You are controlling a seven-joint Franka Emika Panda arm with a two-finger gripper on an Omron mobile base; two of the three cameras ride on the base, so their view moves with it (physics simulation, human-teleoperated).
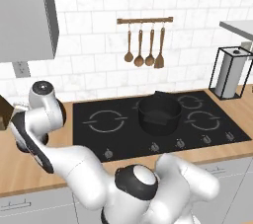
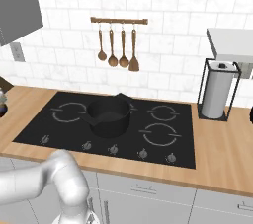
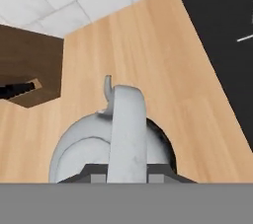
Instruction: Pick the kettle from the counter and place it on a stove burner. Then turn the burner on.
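Note:
In the hand view the silver-grey kettle (image 3: 86,149) is directly below the hand, over the light-brown counter (image 3: 148,55). Its arched handle (image 3: 127,124) runs up the middle and its pointed spout (image 3: 107,86) faces away. My gripper (image 3: 127,178) is shut on the handle, one dark fingertip on each side. I cannot tell whether the kettle's base touches the wood. The black stove glass (image 3: 225,25) lies to the right. The wide stove burner (image 1: 105,121) is the left ring of the cooktop, also seen in the right base view (image 2: 69,112).
A brown knife block (image 3: 27,67) stands just left of the kettle. A black pot (image 1: 159,113) sits mid-cooktop, with knobs (image 1: 154,146) along the front edge. A paper towel holder (image 1: 230,72) stands on the counter at the right, and wooden utensils (image 1: 144,45) hang on the wall.

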